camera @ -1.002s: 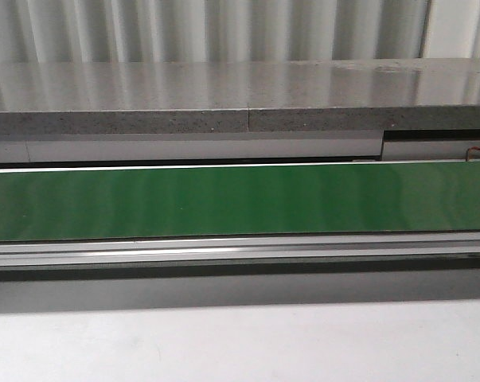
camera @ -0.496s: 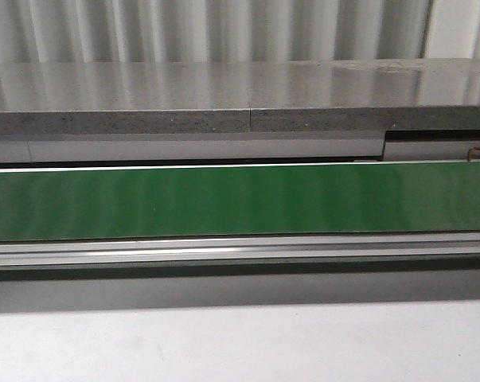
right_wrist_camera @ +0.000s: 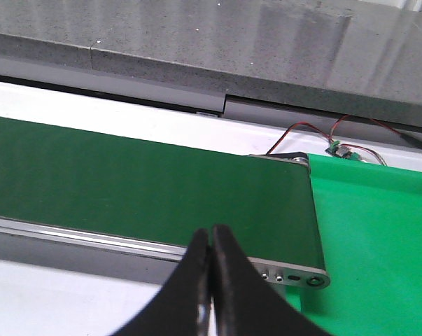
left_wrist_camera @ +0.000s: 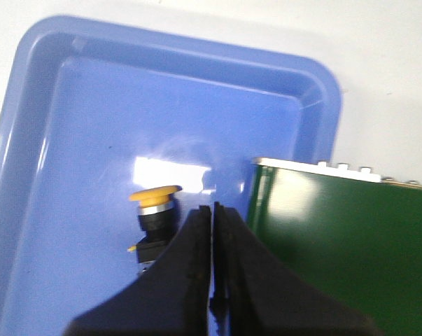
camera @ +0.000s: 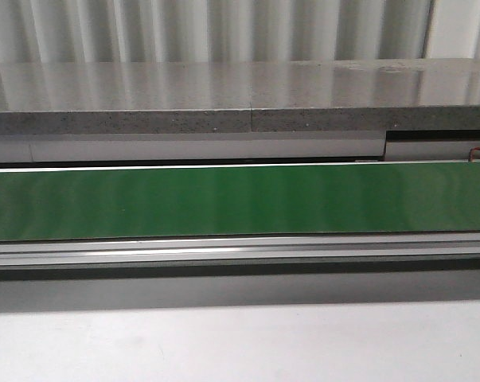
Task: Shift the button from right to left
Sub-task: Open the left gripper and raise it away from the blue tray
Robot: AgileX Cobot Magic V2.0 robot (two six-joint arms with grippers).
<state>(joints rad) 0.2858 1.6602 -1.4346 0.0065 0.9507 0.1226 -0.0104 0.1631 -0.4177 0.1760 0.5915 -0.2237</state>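
Though small and likely light, the button (left_wrist_camera: 153, 217) in the blue tray (left_wrist_camera: 29, 140) looks rigid with a slick cap; grip its blocky base. Both hands, left hand (left_wrist_camera: 213, 231) and right hand (right_wrist_camera: 210, 255), are clenched on nothing.

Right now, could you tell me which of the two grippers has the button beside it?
The left gripper: the button stands beside it in the blue tray. The right gripper hangs in front of the green belt alone.
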